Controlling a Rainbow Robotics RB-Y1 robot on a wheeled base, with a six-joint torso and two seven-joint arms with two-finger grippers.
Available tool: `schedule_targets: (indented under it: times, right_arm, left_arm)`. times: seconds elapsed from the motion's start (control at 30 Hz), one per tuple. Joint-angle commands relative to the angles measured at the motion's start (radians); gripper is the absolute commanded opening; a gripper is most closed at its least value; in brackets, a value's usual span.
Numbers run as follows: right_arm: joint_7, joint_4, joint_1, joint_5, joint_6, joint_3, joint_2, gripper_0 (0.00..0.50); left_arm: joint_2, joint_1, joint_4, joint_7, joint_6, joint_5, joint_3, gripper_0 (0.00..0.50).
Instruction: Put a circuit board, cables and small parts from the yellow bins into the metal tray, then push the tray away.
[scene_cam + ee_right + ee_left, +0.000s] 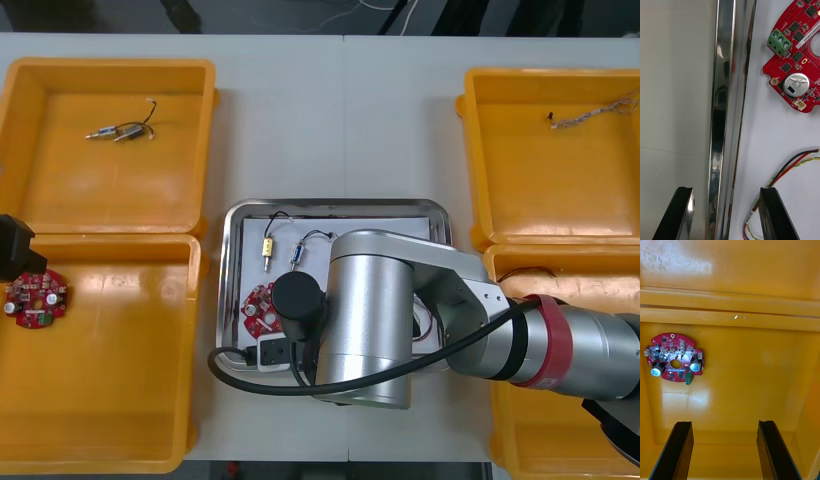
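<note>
From the front, the metal tray sits in the middle of the tabletop. Two yellow bins stand on each side of it. A strip of tabletop runs out from the tray's far edge, between the far bins. The big right arm hangs over the tray's near half and covers it. In the tray lie a red circuit board and two small metal parts. The left arm hangs over the near bin left of the tray, by a second board.

From the right wrist, the right jaws stand apart and hold nothing. One is over the tabletop just outside the tray's shiny rim. The other is over the tray's white inside. A red and yellow cable lies by that inner jaw. The circuit board lies farther along the rim, a little apart from it.

From the left wrist, the left jaws stand apart too, with nothing in them, above that bin's floor. The second board lies flat there, and the bin's wall rises beyond it.
</note>
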Motion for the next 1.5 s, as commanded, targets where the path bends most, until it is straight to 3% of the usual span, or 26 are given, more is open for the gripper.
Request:
schedule_targets:
  times: [0.03,0.73,1.07,1.5]
  right_arm:
    - [-0.007,-0.016,0.001,0.043,-0.011,0.021,0.034,0.5]
    - [-0.001,-0.002,0.087,0.17,-0.021,0.064,0.049,0.5]
    - [-0.004,0.067,0.096,0.215,-0.032,0.064,0.103,0.5]
    - [0.002,0.071,0.107,0.242,-0.058,0.074,0.085,0.5]
  left_arm:
    - [0.046,0.023,-0.03,-0.078,0.007,0.001,0.031,0.5]
    - [0.046,0.023,-0.03,-0.078,0.007,0.001,0.031,0.5]
    - [0.046,0.023,-0.03,-0.078,0.007,0.001,0.031,0.5]
    - [0.046,0.023,-0.03,-0.078,0.007,0.001,0.031,0.5]
